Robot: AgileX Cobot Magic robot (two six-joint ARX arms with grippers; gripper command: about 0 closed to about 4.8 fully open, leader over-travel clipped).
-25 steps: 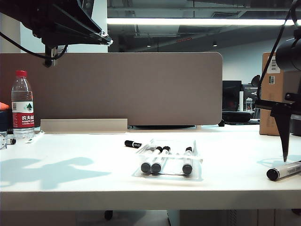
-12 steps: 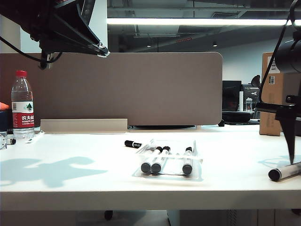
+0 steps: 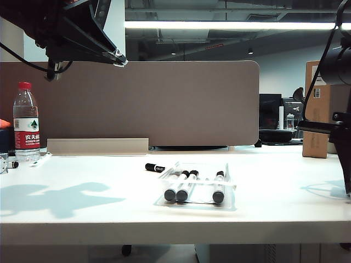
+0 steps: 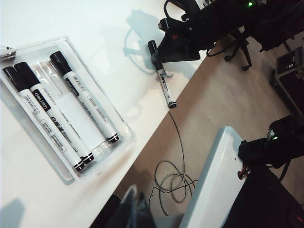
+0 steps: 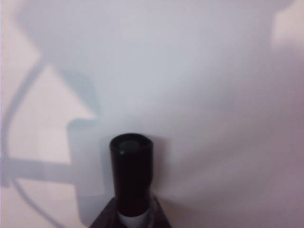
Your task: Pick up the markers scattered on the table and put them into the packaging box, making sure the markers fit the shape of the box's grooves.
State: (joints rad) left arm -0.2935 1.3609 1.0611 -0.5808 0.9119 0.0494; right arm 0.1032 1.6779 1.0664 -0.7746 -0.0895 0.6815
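The clear packaging box [image 3: 230,192] [image 4: 124,135] lies mid-table with three markers [image 3: 186,187] [image 4: 88,105] in its grooves [image 4: 43,70]. Another marker [image 3: 155,167] lies on the table [image 3: 82,213] just behind the box. At the table's right edge, my right gripper [image 3: 347,183] [image 4: 159,56] [image 5: 132,211] is shut on a marker [image 4: 164,80]. Its black cap [image 5: 131,168] sticks out past the fingers. My left gripper [image 4: 135,209] hangs high above the table's front edge, fingers together and empty.
A water bottle [image 3: 26,123] stands at the far left. A brown carton [image 3: 317,109] stands at the back right, and a grey partition [image 3: 153,104] runs behind the table. A loose cable [image 4: 173,183] lies on the floor past the table's edge.
The right gripper's fingers have closed onto the marker at the right edge. That marker has slid right, out of the exterior view. The left arm turned slightly.
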